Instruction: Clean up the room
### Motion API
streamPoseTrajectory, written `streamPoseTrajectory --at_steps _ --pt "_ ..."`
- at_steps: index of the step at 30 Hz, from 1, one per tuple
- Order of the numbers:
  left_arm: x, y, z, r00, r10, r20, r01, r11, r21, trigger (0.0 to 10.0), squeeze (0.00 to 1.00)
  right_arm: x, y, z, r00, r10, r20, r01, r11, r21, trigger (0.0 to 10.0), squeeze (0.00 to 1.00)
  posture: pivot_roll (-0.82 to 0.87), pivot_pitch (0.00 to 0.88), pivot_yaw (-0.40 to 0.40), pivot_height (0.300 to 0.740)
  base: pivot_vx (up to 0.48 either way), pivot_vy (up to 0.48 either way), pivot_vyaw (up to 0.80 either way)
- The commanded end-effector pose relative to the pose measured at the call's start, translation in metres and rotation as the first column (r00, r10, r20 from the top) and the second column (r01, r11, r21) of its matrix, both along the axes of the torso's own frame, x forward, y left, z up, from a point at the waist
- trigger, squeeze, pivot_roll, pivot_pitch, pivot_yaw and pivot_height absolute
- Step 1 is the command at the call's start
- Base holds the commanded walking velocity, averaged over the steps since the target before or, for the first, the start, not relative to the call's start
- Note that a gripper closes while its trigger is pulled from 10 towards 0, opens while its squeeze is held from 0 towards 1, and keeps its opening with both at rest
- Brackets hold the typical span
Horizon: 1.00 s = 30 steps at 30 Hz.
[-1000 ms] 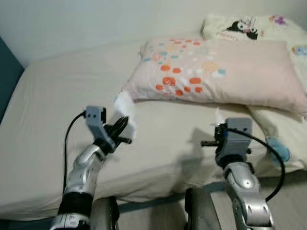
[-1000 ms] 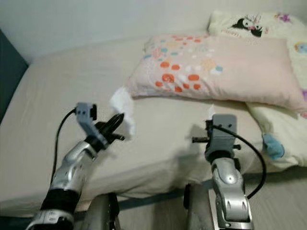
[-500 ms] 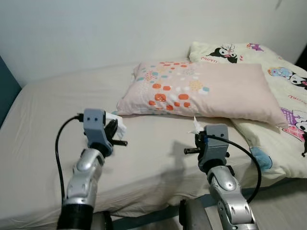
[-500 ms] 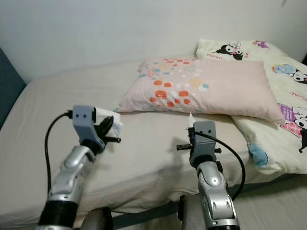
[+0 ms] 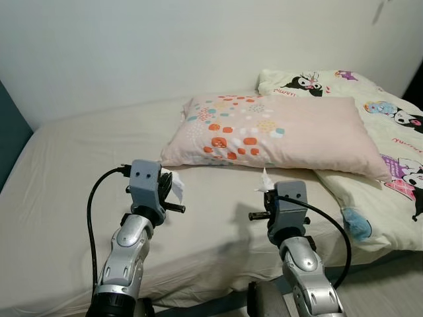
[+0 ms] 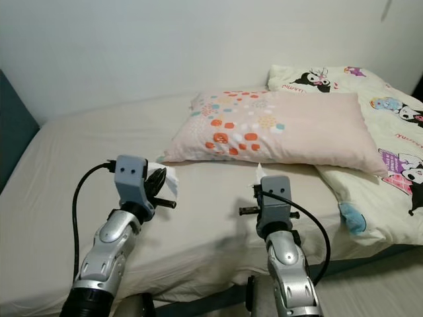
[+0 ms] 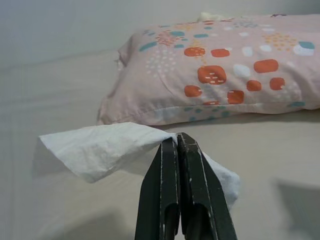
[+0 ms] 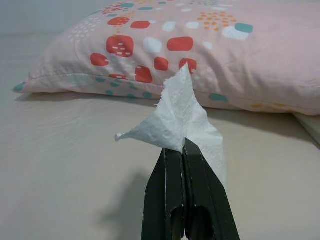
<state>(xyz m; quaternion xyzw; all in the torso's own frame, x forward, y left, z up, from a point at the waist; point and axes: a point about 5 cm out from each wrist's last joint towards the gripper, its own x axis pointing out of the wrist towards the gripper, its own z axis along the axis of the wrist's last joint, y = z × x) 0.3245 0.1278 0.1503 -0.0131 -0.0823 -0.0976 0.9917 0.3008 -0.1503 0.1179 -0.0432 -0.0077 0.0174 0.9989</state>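
Observation:
My left gripper (image 7: 177, 140) is shut on a crumpled white tissue (image 7: 102, 148), held above the beige bed sheet (image 5: 73, 165) in front of the pink dotted pillow (image 5: 277, 129). In the eye views that tissue (image 5: 173, 185) pokes out beside the left wrist camera. My right gripper (image 8: 182, 148) is shut on a second white tissue (image 8: 177, 117), whose tip (image 5: 264, 179) rises above the right wrist. Both arms are raised over the near part of the bed.
A cream cartoon-print pillow and quilt (image 5: 390, 125) lie at the right of the bed. A plain wall (image 5: 165, 46) stands behind it. A dark teal panel (image 5: 10, 139) borders the left side. Grey floor (image 5: 390, 277) lies at the lower right.
The camera has risen and drawn back, so more wall and bed are visible. Both arms have lifted slightly and come nearer the body, each still holding its tissue.

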Motion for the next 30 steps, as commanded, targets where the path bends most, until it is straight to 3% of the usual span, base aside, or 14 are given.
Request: streamPoseTrajectory --at_steps 1,7,12,21,30 --pt "-0.001 0.002 -0.004 1.000 0.011 -0.012 -0.010 0.999 0.042 10.0 0.00 -0.002 0.000 -0.006 1.000 -0.007 -0.011 0.007 1.000 0.008 10.0 0.00 -0.03 0.067 0.030 0.606 0.000 0.000 0.00" --pt "0.000 -0.002 -0.013 0.999 0.005 -0.031 0.000 0.990 0.142 10.0 0.00 0.000 -0.001 -0.008 1.000 -0.010 -0.014 0.010 1.000 0.008 10.0 0.00 -0.02 0.056 0.025 0.636 0.000 0.000 0.00" --pt "-0.002 -0.006 -0.016 0.999 -0.014 -0.045 0.021 0.987 0.159 10.0 0.00 0.001 0.000 -0.009 1.000 -0.008 -0.013 0.008 1.000 0.010 10.0 0.00 -0.02 0.052 0.023 0.651 0.000 0.000 0.00" --pt "-0.005 -0.008 -0.018 0.998 -0.024 -0.053 0.031 0.988 0.153 10.0 0.00 0.004 0.004 -0.010 1.000 0.009 -0.013 -0.009 1.000 0.014 10.0 0.00 -0.01 0.046 0.005 0.681 0.000 0.000 0.00" --pt "-0.008 0.000 -0.022 0.999 0.011 -0.050 -0.005 0.992 0.125 10.0 0.00 0.003 0.007 -0.015 0.999 0.026 -0.027 -0.026 1.000 0.014 10.0 0.00 -0.01 0.042 -0.002 0.721 0.000 0.000 0.00"
